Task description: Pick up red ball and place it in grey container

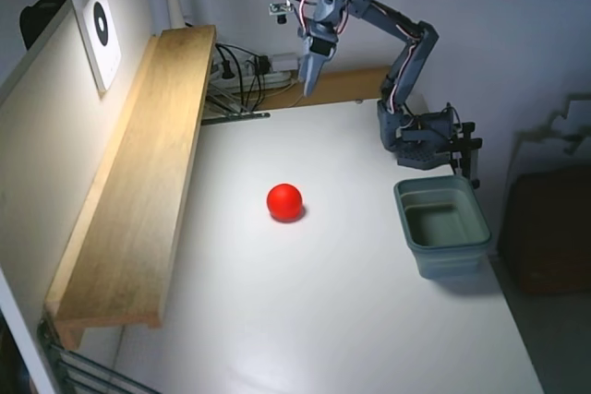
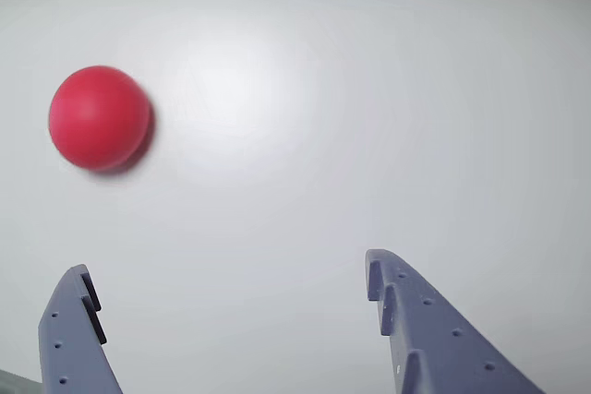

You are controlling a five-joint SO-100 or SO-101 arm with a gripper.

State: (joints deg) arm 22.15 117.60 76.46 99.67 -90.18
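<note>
Red ball (image 1: 284,201) sits untouched on your white table (image 1: 323,320), well left of the grey container (image 1: 441,225); your gripper (image 2: 231,283) hovers empty, jaws spread, nothing yet grasped.

White table (image 1: 351,320): red ball (image 1: 284,201) mid-surface; grey container (image 1: 441,225) at right edge.

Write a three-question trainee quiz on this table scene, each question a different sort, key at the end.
1. True or false: the red ball already lies inside the grey tub.
2. In the wrist view, the ball sits: A) between the fingers, B) up and left of the hand, C) out of view.
3. Fill in: the hand is ____ and holds nothing.

Key: 1 false, it rests on the white table; 2 B; 3 open.
</note>
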